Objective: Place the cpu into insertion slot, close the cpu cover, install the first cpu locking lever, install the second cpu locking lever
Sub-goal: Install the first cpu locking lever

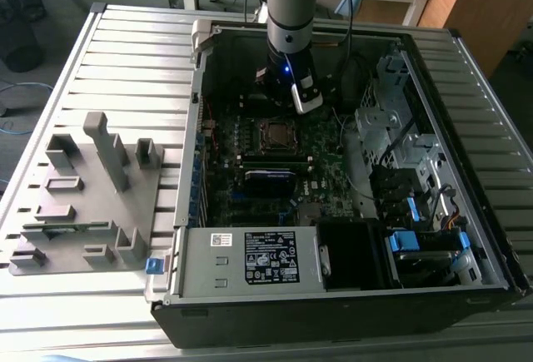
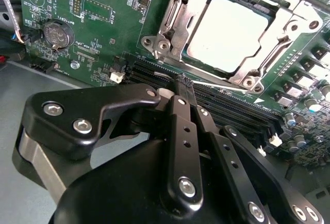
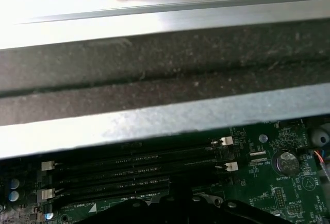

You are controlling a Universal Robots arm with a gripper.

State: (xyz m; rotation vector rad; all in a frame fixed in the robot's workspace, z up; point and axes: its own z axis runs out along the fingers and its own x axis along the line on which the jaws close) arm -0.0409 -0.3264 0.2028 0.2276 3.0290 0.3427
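On the exterior view's left, a grey fixture (image 1: 92, 195) of posts and pockets sat on the slatted metal worktop (image 1: 125, 54). Just beside it, toward the exterior view's right, lay the open computer case (image 1: 333, 312), its power supply box (image 1: 250, 262) at the near edge. The arm (image 1: 290, 12) reached down into the case and hung just beyond the insertion slot (image 1: 275, 134) on the green circuit board (image 2: 98, 54). In the second wrist view, a coin cell battery (image 2: 55, 32) sat well apart from the socket. The claw (image 2: 181, 82) was drawn narrow, its black fingertips together over the long memory slots (image 2: 232, 108), seemingly with nothing between them. Next to those slots, the cpu (image 2: 227, 28) lay flat in the insertion slot. The cpu cover (image 2: 278, 49) was folded down around the cpu's bright metal top. Drive bays (image 1: 391, 121) filled the case on the exterior view's right.
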